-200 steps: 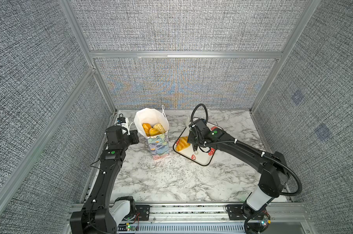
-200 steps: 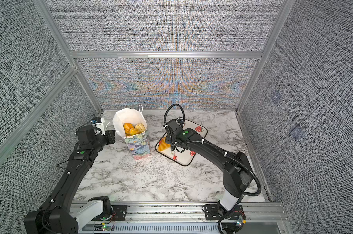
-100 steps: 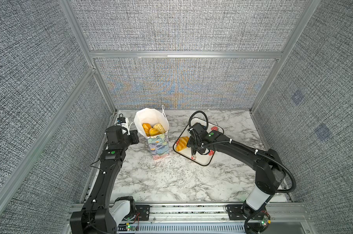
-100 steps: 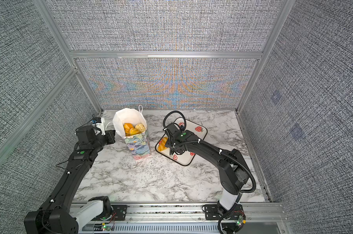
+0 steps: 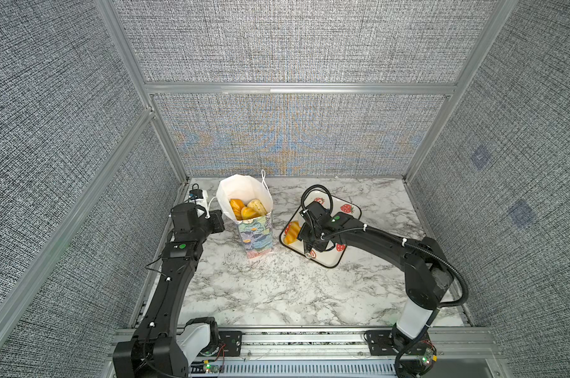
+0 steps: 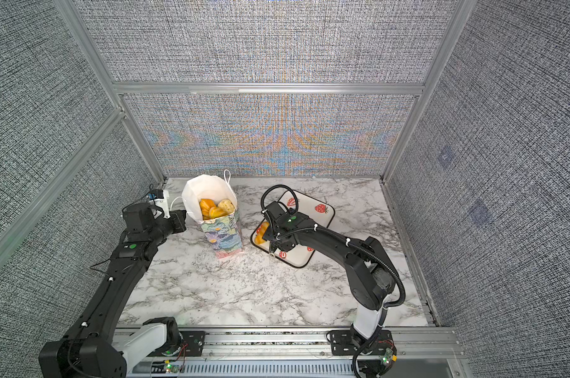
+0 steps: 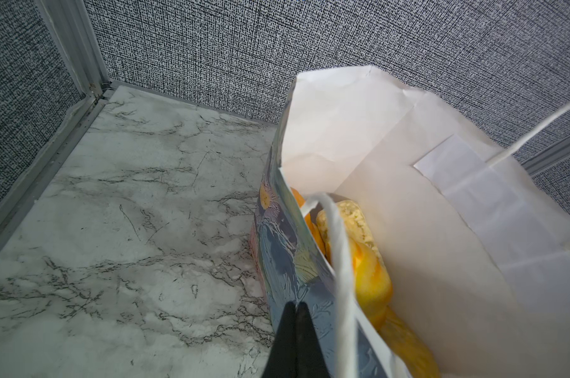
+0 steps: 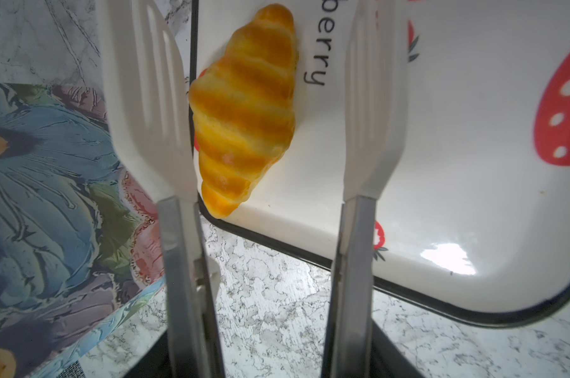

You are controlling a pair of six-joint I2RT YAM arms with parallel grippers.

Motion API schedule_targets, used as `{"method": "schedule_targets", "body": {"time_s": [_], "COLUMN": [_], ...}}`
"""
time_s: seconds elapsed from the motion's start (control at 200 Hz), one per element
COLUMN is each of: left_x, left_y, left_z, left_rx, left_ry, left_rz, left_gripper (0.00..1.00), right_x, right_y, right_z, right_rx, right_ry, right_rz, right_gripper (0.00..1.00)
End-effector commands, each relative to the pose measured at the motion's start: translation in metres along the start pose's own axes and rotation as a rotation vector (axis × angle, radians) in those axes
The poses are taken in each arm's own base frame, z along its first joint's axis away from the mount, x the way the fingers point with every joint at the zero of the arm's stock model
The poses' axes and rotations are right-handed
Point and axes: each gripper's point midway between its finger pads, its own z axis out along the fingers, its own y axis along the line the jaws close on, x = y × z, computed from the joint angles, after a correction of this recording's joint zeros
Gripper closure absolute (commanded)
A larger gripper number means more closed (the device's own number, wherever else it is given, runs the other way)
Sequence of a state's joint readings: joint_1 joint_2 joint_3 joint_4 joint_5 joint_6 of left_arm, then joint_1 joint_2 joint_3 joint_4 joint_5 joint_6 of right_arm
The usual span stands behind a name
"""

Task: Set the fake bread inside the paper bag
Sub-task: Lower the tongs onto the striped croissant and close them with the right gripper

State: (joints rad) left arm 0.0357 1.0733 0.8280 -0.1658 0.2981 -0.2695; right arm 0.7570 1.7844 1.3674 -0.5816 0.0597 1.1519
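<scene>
One croissant [image 8: 244, 108] is the only fake bread outside the bag. It lies on the tray [image 8: 441, 203], long side tight to the black rim, at the corner nearest the paper bag [image 5: 256, 237]. The other bread [image 5: 246, 209] is in the bag, piled to just under the low front lip; the white back wall rises well above the pile.

Over the croissant hang the tongs [image 8: 152, 108], blades apart, one on either side of it in the right wrist view. One blade overlaps the rim. Contact with the croissant: cannot tell. The tong handles are clamped in the right gripper [image 5: 308, 245].

On the other side, the left gripper [image 7: 295, 327] has its fingers pressed together at the bag's printed outer wall, with the cord handle [image 7: 339, 261] just beside. Paper pinched or not: cannot tell.

Vs a second ago: the right arm has swung leftward in both top views, and its wrist is now nearer the croissant end of the tray. Croissant, bag and left arm are unchanged.

Clearance: a narrow strip of marble top [image 5: 277, 294] separates bag and tray corner, with wide marble toward the base rail. The bag sits near the back-left corner, the left arm between it and the side frame.
</scene>
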Motion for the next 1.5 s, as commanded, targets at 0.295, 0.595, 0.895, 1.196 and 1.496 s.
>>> {"method": "schedule_targets", "body": {"time_s": [0.295, 0.595, 0.895, 1.196, 1.496], "left_x": [-0.002, -0.003, -0.003, -0.003, -0.003], "left_y": [-0.001, -0.001, -0.001, -0.001, 0.0], "left_z": [0.0, -0.001, -0.002, -0.001, -0.001], "left_rx": [0.01, 0.009, 0.009, 0.008, 0.008], "left_ry": [-0.01, -0.014, -0.015, -0.012, -0.011], "left_rz": [0.004, 0.005, 0.005, 0.003, 0.002], "left_gripper": [1.0, 1.0, 1.0, 1.0, 1.0], "right_x": [0.012, 0.018, 0.021, 0.017, 0.012], "right_y": [0.019, 0.024, 0.023, 0.022, 0.018], "right_z": [0.009, 0.014, 0.022, 0.018, 0.012], "right_rx": [-0.087, -0.106, -0.097, -0.092, -0.088], "right_ry": [0.062, 0.089, 0.105, 0.082, 0.051], "right_rz": [0.026, 0.015, 0.006, -0.007, -0.004], "right_gripper": [0.37, 0.37, 0.37, 0.44, 0.57]}}
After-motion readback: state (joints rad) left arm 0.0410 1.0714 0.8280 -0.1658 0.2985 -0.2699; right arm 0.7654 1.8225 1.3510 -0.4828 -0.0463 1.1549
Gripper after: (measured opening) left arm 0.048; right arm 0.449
